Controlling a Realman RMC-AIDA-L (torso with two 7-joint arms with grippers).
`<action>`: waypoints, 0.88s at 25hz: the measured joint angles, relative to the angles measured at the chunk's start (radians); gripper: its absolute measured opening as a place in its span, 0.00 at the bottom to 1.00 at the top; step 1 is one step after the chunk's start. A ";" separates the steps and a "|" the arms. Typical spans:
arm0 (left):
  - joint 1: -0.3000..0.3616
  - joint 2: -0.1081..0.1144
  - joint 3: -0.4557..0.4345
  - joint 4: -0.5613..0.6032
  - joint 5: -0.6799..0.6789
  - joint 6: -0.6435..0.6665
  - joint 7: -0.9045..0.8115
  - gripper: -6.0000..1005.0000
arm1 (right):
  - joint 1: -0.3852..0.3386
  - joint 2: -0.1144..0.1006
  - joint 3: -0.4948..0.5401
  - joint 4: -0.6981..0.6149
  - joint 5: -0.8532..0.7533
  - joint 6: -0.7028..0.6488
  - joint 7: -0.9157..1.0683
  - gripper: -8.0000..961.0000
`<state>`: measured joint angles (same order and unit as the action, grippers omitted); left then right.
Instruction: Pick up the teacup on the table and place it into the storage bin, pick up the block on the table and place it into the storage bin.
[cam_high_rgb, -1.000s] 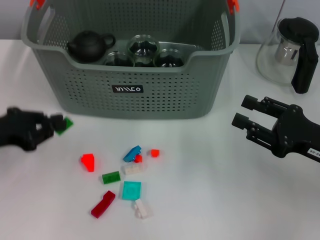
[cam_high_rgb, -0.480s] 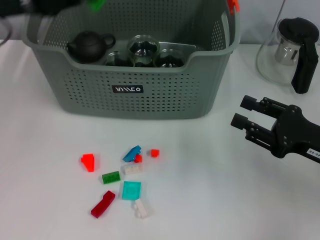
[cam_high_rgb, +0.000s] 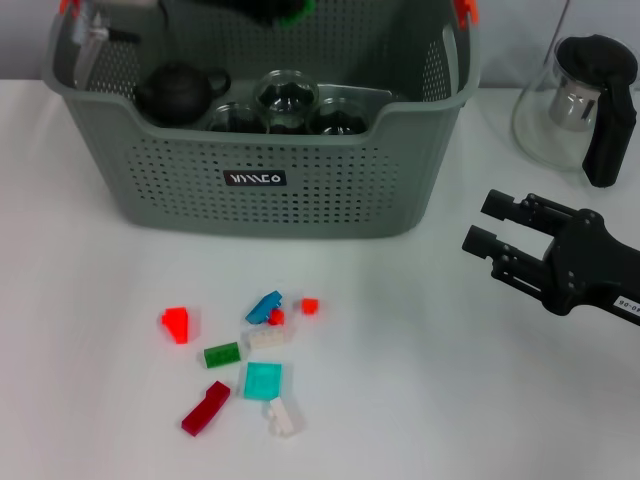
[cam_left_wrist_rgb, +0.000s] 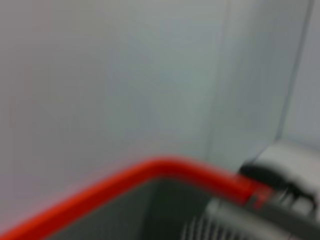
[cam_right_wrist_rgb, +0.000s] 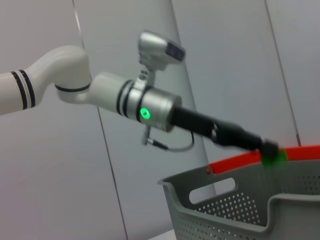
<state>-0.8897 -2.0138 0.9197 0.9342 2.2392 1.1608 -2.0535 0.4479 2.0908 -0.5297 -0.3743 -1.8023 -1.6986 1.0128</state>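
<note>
White table (cam_high_rgb: 430, 380), storage bin (cam_high_rgb: 270, 205) with unreadable black label (cam_high_rgb: 255, 178), left pincer (cam_right_wrist_rgb: 267, 150) gripping green block (cam_right_wrist_rgb: 272, 156) above, right pincer (cam_high_rgb: 485, 222) parted, empty.

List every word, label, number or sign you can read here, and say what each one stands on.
Small black label on the front of the storage bin: white lettering, too stylised to read with certainty.
White tag on the right gripper's arm: tiny dark digits, too small to read.
Nothing else carries readable text; the left gripper and the green block show none.

The white table (cam_high_rgb: 420, 400) carries the storage bin (cam_high_rgb: 300, 190), scattered blocks (cam_high_rgb: 262, 380), and a glass jug (cam_high_rgb: 560, 120).
</note>
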 joint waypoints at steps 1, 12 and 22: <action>-0.006 -0.007 0.018 -0.015 0.035 -0.028 -0.008 0.17 | 0.000 0.000 0.001 0.000 0.000 0.000 -0.001 0.60; -0.022 -0.084 0.149 -0.107 0.262 -0.231 -0.012 0.18 | 0.000 0.000 0.002 -0.003 0.000 0.002 -0.003 0.60; -0.058 -0.136 0.200 -0.190 0.411 -0.369 -0.078 0.20 | 0.000 0.000 0.004 0.000 0.000 0.002 -0.003 0.60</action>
<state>-0.9477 -2.1497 1.1194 0.7437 2.6497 0.7923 -2.1315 0.4478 2.0908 -0.5256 -0.3743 -1.8022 -1.6971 1.0093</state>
